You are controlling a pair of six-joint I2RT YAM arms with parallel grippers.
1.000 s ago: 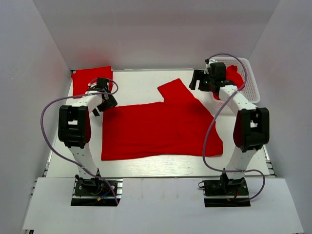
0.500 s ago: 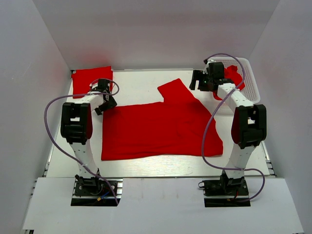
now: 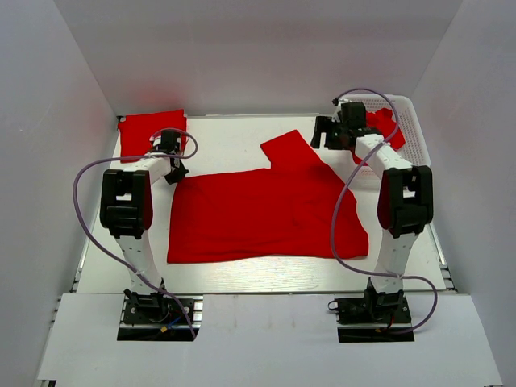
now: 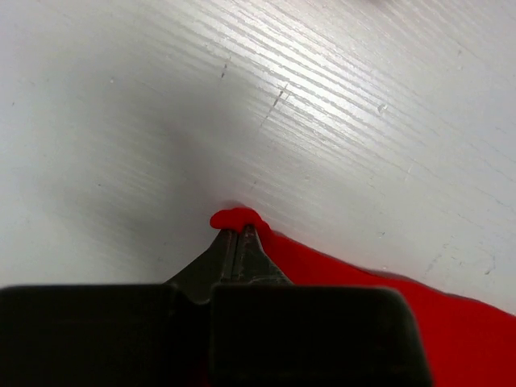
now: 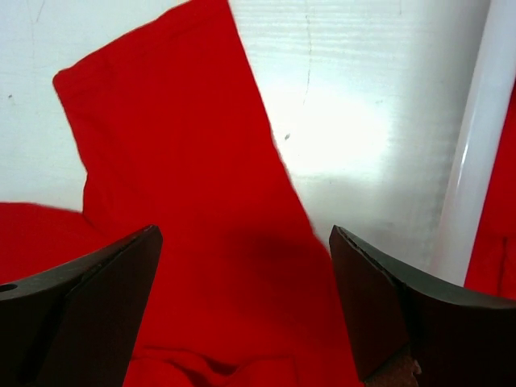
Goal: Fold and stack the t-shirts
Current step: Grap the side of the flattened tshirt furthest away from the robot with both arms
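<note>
Left gripper (image 4: 239, 235) fingers pressed together, pinching upper-left corner of spread t-shirt (image 3: 266, 214), centre frame. Right gripper (image 5: 242, 242) fingers spread wide above its sleeve. Folded t-shirt (image 3: 150, 129) upper left; third t-shirt (image 3: 389, 122) in white basket (image 3: 414, 133).

Plain bright red t-shirts (image 3: 266, 214), white lattice basket (image 3: 416, 133), pale white table (image 3: 234, 139) (faint grey grain streaks)

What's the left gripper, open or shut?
Shut: the left gripper is closed tight on a corner of the red shirt, with no gap showing.
</note>
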